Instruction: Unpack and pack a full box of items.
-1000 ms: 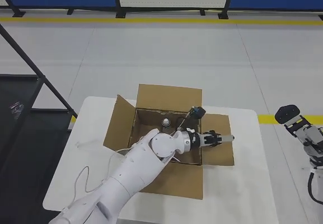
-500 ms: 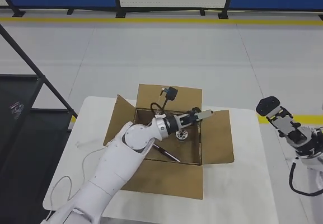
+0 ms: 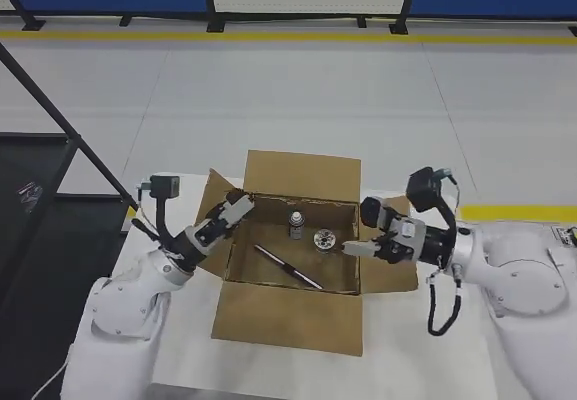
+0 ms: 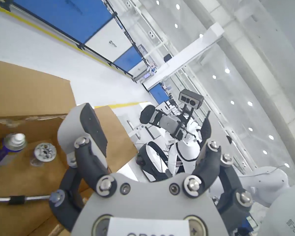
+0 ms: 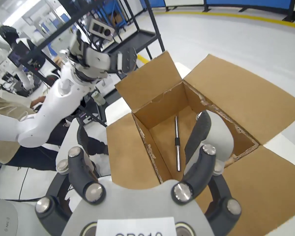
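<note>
The open cardboard box [image 3: 303,172] stands on the white table [image 3: 428,340] with its flaps spread out. Inside it a small spray can [image 3: 295,222] stands upright beside a round metal part [image 3: 323,239], and a thin metal rod [image 3: 288,267] lies slantwise on the floor. My left gripper [image 3: 232,210] hangs open and empty over the left flap. My right gripper [image 3: 356,248] hangs open and empty at the box's right wall. The left wrist view shows the can [image 4: 11,144], the round part [image 4: 44,151] and the rod [image 4: 27,199]. In the right wrist view the rod [image 5: 177,146] lies below my right gripper [image 5: 142,133].
A black metal rack [image 3: 28,200] stands just left of the table. The table's right part and front edge are bare. A yellow line [image 3: 548,212] runs across the floor at the right.
My left arm has swung back from across the box to the left flap. My right arm has come in from the far right to the box's right wall.
</note>
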You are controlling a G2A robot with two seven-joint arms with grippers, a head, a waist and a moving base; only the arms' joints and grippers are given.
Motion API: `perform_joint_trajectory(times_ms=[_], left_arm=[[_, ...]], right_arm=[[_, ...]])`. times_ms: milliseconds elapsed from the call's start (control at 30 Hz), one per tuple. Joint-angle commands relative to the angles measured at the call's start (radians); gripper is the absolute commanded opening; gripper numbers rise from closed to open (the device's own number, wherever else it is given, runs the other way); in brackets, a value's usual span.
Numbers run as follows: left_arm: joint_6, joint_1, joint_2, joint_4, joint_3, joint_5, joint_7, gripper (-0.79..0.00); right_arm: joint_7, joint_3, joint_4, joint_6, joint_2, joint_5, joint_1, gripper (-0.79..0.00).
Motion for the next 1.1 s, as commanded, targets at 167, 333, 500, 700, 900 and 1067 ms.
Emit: perform_joint_trajectory(times_ms=[167, 333, 500, 700, 900, 1067], left_arm=[[0.0, 0.111, 0.017, -0.058, -0.11, 0.006, -0.01, 0.0], [0.0, 0.111, 0.017, -0.058, -0.11, 0.006, -0.01, 0.0], [0.0, 0.111, 0.017, -0.058, -0.11, 0.006, -0.01, 0.0], [0.064, 0.116, 0.022, -0.035, -0.135, -0.033, 0.054, 0.0], [0.081, 0.149, 0.03, -0.031, -0.185, -0.111, 0.069, 0.0], [0.076, 0.166, 0.035, -0.036, -0.191, -0.124, 0.07, 0.0]], right_arm=[[0.015, -0.121, 0.038, 0.027, -0.013, -0.055, 0.081, 0.0], [0.015, -0.121, 0.038, 0.027, -0.013, -0.055, 0.081, 0.0], [0.016, -0.134, 0.032, 0.029, -0.014, -0.064, 0.078, 0.0], [0.046, -0.36, 0.1, 0.207, -0.053, -0.33, 0.216, 0.0], [0.062, -0.596, 0.283, 0.337, -0.123, -0.518, 0.361, 0.0], [0.059, -0.71, 0.489, 0.405, -0.191, -0.525, 0.456, 0.0]])
